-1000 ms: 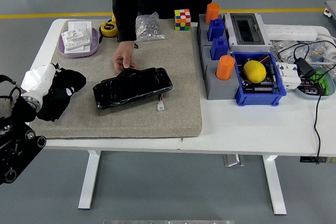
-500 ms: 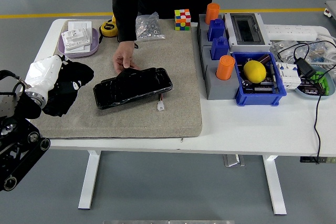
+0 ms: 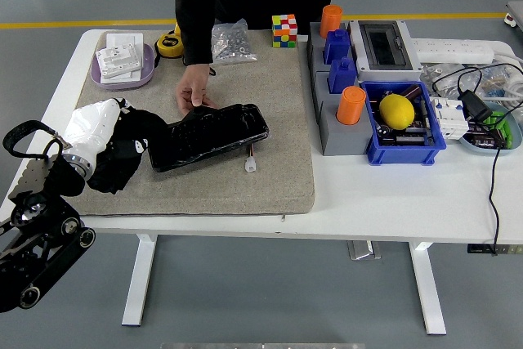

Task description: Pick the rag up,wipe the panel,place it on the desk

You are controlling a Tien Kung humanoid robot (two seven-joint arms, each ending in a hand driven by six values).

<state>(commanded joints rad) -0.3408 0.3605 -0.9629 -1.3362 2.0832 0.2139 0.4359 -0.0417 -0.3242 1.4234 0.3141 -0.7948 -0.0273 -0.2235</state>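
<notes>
White left hand (image 3: 96, 128) gripping crumpled black rag (image 3: 124, 157), glossy black panel (image 3: 208, 136)

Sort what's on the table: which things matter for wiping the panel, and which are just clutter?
In the job: black rag held in left hand; black panel, steadied by person's hand.

Lying about: Rubik's cube, lemon, orange cups, tape measure, purple tray.

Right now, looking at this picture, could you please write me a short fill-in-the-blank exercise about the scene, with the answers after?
1. The left hand holds a black ____ at the panel's left end.
2. A person's hand presses on the panel's far ____.
3. The yellow ball lies in a ____ bin.
4. The panel lies on a beige ____.

Answers: rag; edge; blue; mat
</notes>
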